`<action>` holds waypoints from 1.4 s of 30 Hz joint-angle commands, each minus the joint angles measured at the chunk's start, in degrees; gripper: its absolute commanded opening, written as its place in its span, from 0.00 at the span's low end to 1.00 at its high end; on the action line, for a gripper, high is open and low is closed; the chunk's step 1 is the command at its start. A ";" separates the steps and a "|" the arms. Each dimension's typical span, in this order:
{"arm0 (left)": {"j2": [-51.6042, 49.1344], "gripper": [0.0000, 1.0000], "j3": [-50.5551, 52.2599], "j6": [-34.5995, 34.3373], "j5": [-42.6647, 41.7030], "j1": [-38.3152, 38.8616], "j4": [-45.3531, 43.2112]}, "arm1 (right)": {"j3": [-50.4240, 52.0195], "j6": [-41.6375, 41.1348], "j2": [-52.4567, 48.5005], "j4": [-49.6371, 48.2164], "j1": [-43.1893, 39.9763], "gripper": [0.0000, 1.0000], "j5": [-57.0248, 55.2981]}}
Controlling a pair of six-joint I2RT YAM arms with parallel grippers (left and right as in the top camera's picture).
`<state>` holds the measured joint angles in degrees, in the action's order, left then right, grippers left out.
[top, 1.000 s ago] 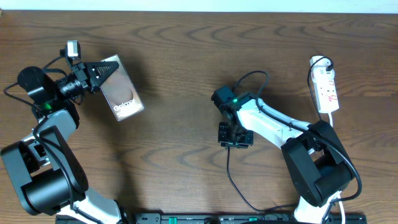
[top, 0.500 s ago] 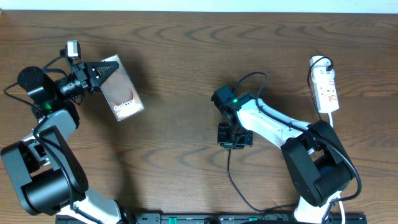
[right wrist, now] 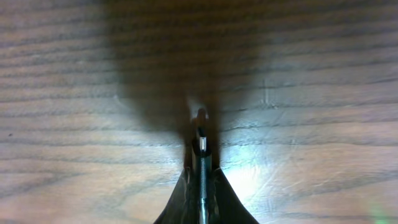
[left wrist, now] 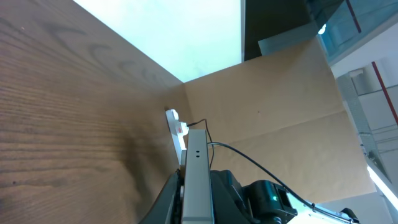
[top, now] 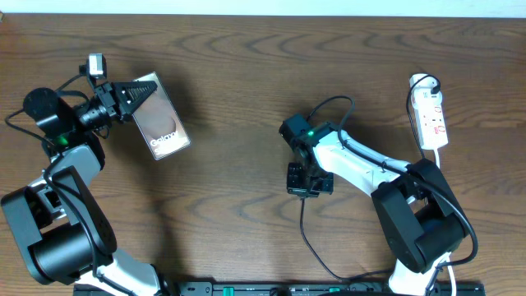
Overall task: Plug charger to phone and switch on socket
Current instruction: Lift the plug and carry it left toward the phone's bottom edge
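phone [top: 160,125] — brown-black slab, white "Galaxy" lettering up, skewed at the left of the table [top: 246,74], one end pinched in the left gripper [top: 146,89]. charger [top: 306,234] — thin black cable, plug tip [right wrist: 200,144] clamped in the right gripper [top: 310,182], pointing at the wood. socket [top: 431,120] — white strip, red markings, flat at far right.

A dark wood-grain counter [top: 230,90] is filling the overhead view, a pale strip [top: 263,6] running along its far edge. In the left wrist view a tan cardboard panel [left wrist: 280,106] is standing beyond it, beside a bright white surface [left wrist: 186,31]
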<state>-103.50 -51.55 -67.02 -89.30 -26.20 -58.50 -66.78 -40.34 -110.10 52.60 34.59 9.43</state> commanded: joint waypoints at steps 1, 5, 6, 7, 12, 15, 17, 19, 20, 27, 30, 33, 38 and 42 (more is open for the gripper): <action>0.76 0.07 -0.31 0.39 -0.72 0.02 -0.31 | 2.73 0.22 -4.33 -1.70 1.36 0.01 0.44; 0.76 0.07 -0.31 0.39 -0.72 0.02 -0.31 | 2.73 9.09 -4.33 -7.23 1.07 0.01 10.14; 0.76 0.07 -0.31 0.39 -0.72 0.02 -0.31 | 2.73 11.98 -4.33 -9.42 0.94 0.01 14.27; 0.76 0.07 -0.31 0.39 -0.72 0.02 -0.31 | 2.73 15.10 -4.33 -12.02 0.76 0.01 19.04; 0.76 0.07 -0.31 0.39 -0.72 0.02 -0.33 | 2.73 28.87 -4.33 -23.52 -0.04 0.01 43.71; 0.76 0.07 -0.31 0.39 -0.72 0.02 -0.35 | 2.73 33.97 -4.33 -28.52 -0.11 0.01 54.01; 0.76 0.07 -0.31 0.39 -0.72 0.02 -0.35 | 2.73 35.71 -4.33 -31.74 -0.11 0.01 58.69; 0.76 0.08 -0.31 0.39 -0.72 0.02 -0.35 | 2.73 36.83 -4.33 -35.01 -0.11 0.01 61.64; 0.76 0.07 -0.31 0.39 -0.72 0.02 -0.35 | 2.73 36.81 -4.33 -36.81 -0.11 0.01 62.40; 0.76 0.07 -0.31 0.37 -0.72 0.26 -0.35 | 2.73 37.38 -4.33 -47.06 -0.07 0.01 65.07; 0.76 0.08 -0.31 0.39 -0.72 1.05 -0.57 | 2.73 38.73 -4.33 -49.72 -0.04 0.01 65.11; 0.76 0.08 -0.31 0.39 -0.72 2.47 -1.22 | 2.73 38.16 -4.33 -53.35 0.07 0.01 66.64; 0.76 0.07 -0.31 0.37 -0.72 5.14 -1.20 | 2.73 35.87 -4.33 -57.70 0.13 0.01 67.56; 0.76 0.07 -0.31 0.46 -0.72 7.67 -1.20 | 2.73 34.60 -4.33 -60.19 0.20 0.01 68.28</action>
<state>-103.50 -51.55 -67.02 -89.30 -20.25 -59.07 -63.96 -4.71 -114.48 -6.72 34.52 75.11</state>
